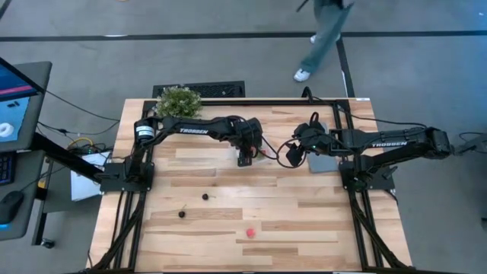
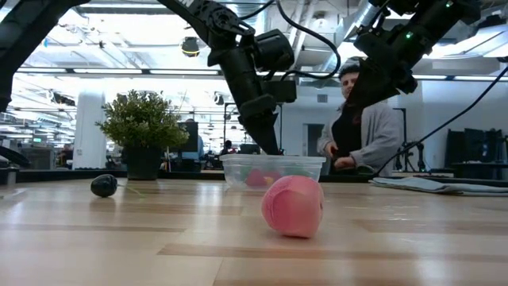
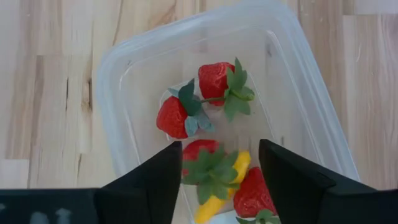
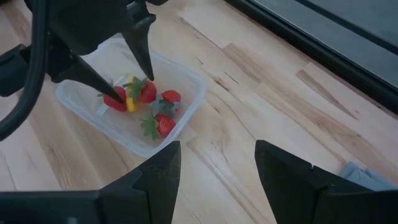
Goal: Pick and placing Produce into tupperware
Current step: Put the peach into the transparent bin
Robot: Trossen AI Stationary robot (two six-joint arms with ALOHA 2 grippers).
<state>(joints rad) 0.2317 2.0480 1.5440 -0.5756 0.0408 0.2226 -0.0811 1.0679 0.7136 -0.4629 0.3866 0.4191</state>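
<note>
Pale wooden planks make up the surface (image 1: 304, 221) in the high view, which stands on a grey floor with a person walking past at the far side and a monitor on a stand to the left. A bushy potted plant (image 1: 178, 100) sits at the far left corner and a flat grey slab (image 1: 323, 161) lies under the right arm. The left tool (image 1: 244, 157) hangs over the middle of the far half, right above the tupperware, which is hard to make out from here. The right tool (image 1: 307, 146) waits just beside it, toward the slab. Two dark berries (image 1: 205, 196) and one red piece (image 1: 249, 232) lie well apart on the near half, so by my reading most of the job is done and three pieces remain.

From the low view, the red piece (image 2: 293, 206) lies closest, one berry (image 2: 104, 185) to the left, and the clear tupperware (image 2: 272, 169) behind with red showing through its wall. The left arm comes down into it. Beyond is a bright open workshop with a person in a grey top standing behind.

Looking through the left wrist view, the left tool's fingers (image 3: 155, 180) stand apart, holding nothing, directly over the tub. Inside lie several strawberries (image 3: 217, 79) with green tops and a yellow piece (image 3: 214, 199).

Over in the right wrist view, the right tool's fingers (image 4: 155, 174) are also spread and empty, looking toward the tub and the left tool poised above the fruit.
</note>
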